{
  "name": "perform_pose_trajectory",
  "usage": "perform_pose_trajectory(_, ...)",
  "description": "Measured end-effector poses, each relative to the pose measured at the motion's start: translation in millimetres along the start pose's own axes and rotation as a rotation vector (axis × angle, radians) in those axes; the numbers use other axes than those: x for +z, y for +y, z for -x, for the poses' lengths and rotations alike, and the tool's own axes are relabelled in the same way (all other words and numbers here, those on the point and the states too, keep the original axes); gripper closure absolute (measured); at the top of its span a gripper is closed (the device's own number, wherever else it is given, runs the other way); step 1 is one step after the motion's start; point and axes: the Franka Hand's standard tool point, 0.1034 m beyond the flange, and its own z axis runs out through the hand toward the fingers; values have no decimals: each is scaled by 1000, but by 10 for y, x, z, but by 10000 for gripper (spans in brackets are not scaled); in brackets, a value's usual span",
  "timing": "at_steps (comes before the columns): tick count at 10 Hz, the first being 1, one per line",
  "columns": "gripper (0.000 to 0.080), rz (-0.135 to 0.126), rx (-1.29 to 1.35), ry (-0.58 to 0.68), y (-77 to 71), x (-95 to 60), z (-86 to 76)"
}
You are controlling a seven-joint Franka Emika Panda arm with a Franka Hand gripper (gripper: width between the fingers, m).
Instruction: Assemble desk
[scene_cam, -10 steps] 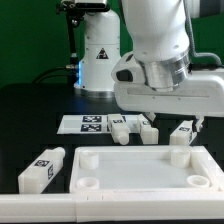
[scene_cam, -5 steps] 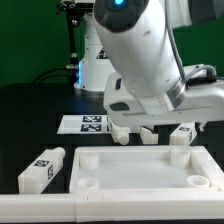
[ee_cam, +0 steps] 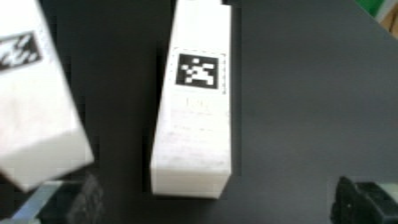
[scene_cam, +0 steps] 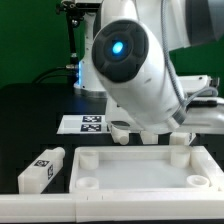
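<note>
Black table (scene_cam: 30, 130), green backdrop. Three legs lie flat just beyond tabletop (scene_cam: 145, 168) far edge. Your gripper (ee_cam: 214, 198) spread wide around leg end, nothing held. Expect light, rigid, slick plastic; pinch long flat sides mid-length, clear of tag (ee_cam: 199, 72).

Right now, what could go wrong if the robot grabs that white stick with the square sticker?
The open fingers flank only one end of the white square-section plastic leg, so it might tilt when lifted. A second white leg lies close beside it and could get bumped.
</note>
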Motion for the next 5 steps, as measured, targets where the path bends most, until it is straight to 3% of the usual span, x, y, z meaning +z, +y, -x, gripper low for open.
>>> perform_pose_trajectory(3,151,5,-13,4,11,3,-15)
perform_pose_trajectory(5,151,-18,58,-22,4,105,-2)
